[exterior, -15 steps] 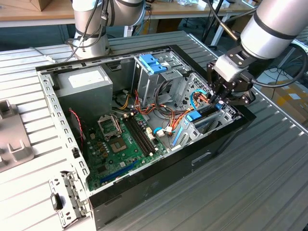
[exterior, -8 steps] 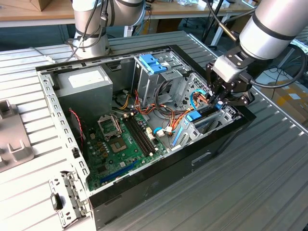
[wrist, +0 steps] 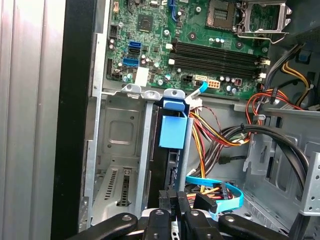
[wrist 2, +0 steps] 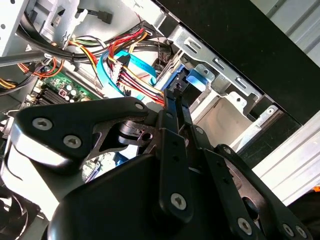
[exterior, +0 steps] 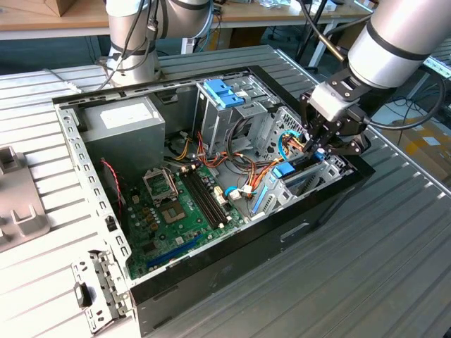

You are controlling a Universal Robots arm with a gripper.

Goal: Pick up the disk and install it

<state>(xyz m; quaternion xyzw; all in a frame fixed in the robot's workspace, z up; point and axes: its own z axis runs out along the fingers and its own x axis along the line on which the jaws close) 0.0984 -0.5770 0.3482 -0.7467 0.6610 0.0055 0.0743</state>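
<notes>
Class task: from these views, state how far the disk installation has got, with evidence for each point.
Done: the disk stands on edge in the drive bay of the open case. In hand: the end effector sits at the disk's end. Left: whether it is fully seated cannot be told.

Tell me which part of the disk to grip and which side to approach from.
Grip the disk by its blue end tab, coming from above through the case's open side. It stands on edge in a narrow metal bay, so its flat faces are walled in and only the top edge seems free. The gripper hangs right over it.
</notes>
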